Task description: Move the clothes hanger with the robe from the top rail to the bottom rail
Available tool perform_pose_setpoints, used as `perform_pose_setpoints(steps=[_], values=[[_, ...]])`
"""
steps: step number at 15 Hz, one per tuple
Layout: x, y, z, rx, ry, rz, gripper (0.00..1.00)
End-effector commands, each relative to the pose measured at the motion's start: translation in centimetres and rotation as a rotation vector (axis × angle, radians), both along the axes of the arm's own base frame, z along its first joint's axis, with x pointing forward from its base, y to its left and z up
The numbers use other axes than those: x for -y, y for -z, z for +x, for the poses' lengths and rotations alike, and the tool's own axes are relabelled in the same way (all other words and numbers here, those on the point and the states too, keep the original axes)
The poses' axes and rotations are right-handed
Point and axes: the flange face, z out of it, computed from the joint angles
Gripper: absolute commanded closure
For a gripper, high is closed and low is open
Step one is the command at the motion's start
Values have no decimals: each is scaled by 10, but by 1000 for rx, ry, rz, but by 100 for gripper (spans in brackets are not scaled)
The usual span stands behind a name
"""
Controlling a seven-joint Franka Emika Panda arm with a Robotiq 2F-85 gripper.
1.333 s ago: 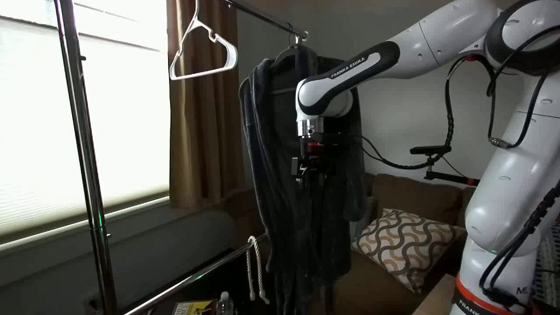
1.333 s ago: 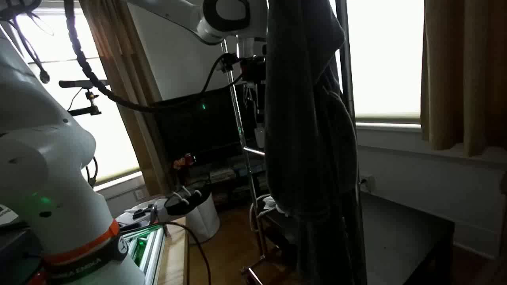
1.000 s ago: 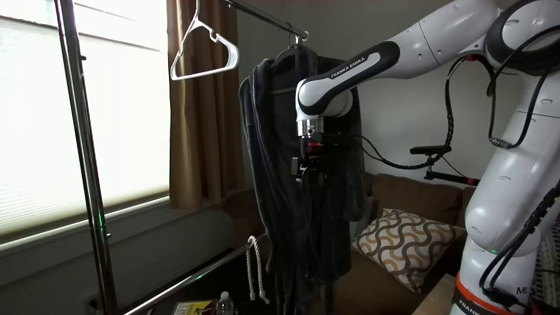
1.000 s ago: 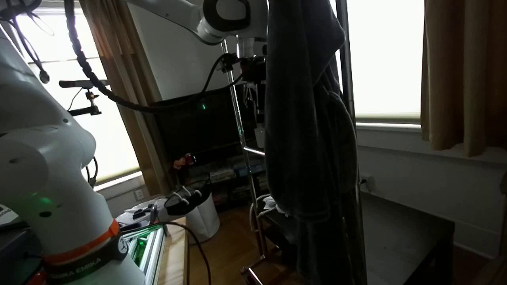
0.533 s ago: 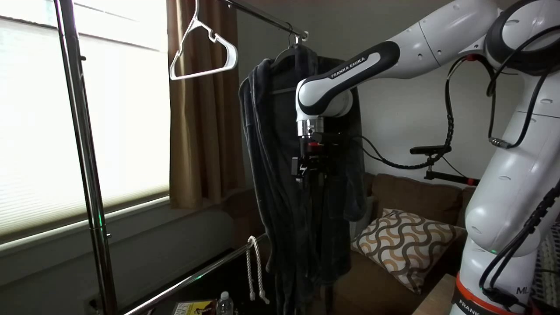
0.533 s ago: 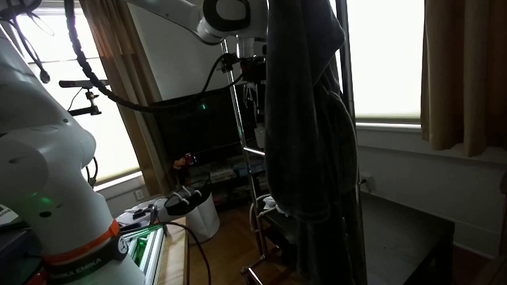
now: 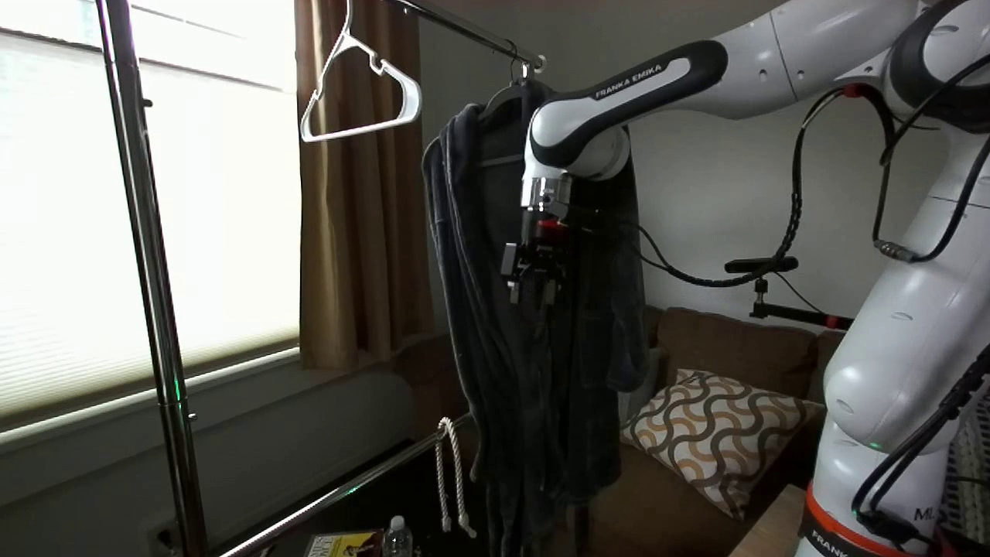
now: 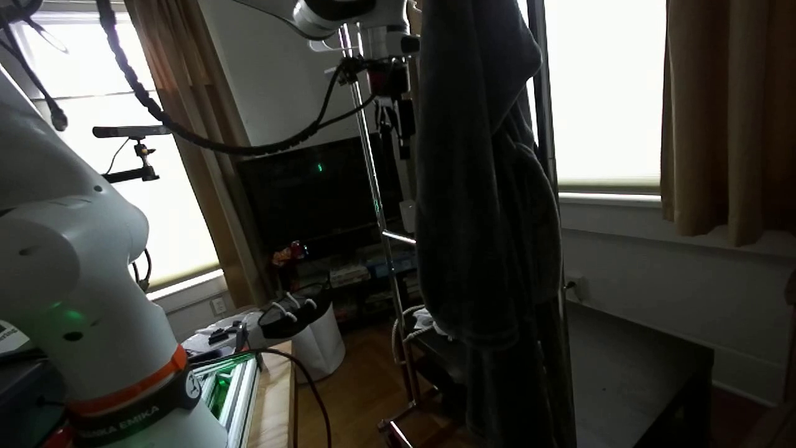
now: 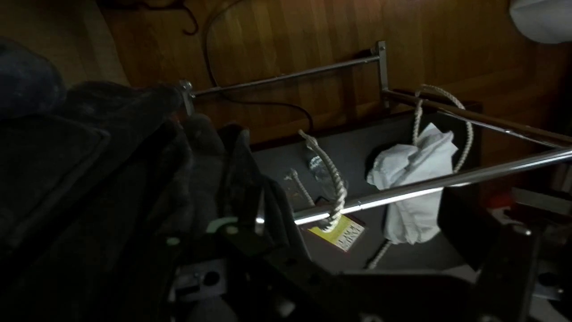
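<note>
while the robe [image 7: 510, 363] is hanging from the top rail [image 7: 464, 29] beside the gripper [image 7: 532, 292], the jaws are standing apart.

1. At left in an exterior view, the pleated window shade [image 7: 220, 232] glows blown-out white.
2. The robe [image 7: 534, 379] sinks into shadow.
3. The dim, soft wrist view shows the bottom rail [image 9: 402, 195] glinting.
</note>
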Motion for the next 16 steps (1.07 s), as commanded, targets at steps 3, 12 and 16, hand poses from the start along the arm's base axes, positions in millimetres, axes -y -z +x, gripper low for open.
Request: perform_pose_setpoints(steps=[3,12,16], values=[[-17,-101,-34,174,-108,92,0],[28,-249,-65,602,-282,95,0],[75,-294,-68,812,-142,141,0]])
